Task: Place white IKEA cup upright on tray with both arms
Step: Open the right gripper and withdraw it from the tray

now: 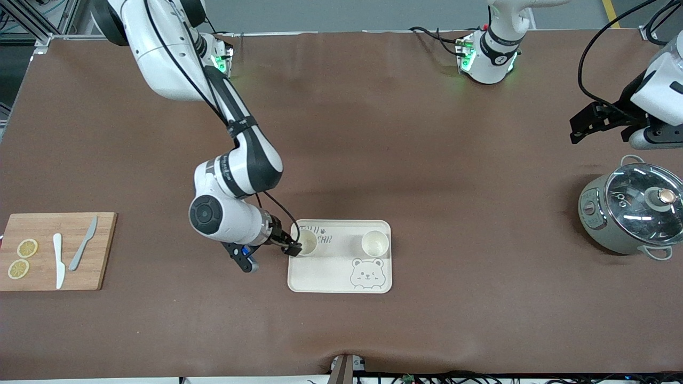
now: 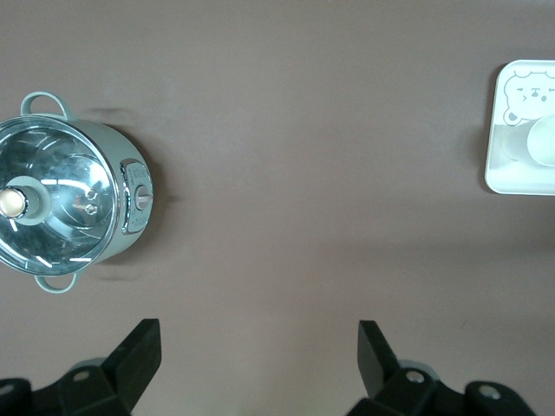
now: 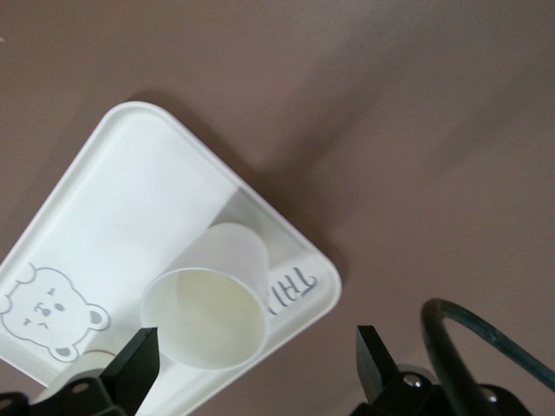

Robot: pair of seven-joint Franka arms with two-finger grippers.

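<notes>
Cups stood upright on the tray (image 1: 320, 274). My right gripper (image 1: 295, 246) sat by one cup (image 1: 307, 242), its fingers (image 3: 134, 364) wide open. I judged lifting away came next. The left gripper (image 2: 258, 351) waited wide open near the pot (image 1: 632, 213).

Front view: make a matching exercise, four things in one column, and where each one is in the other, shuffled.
1. lemon slices
2. pot
3. right gripper
4. left gripper

A. over bare table, near the pot
B. on the cutting board
C. at a cup on the tray
D. standing at the left arm's end of the table

Pairs: 1-B, 2-D, 3-C, 4-A
</notes>
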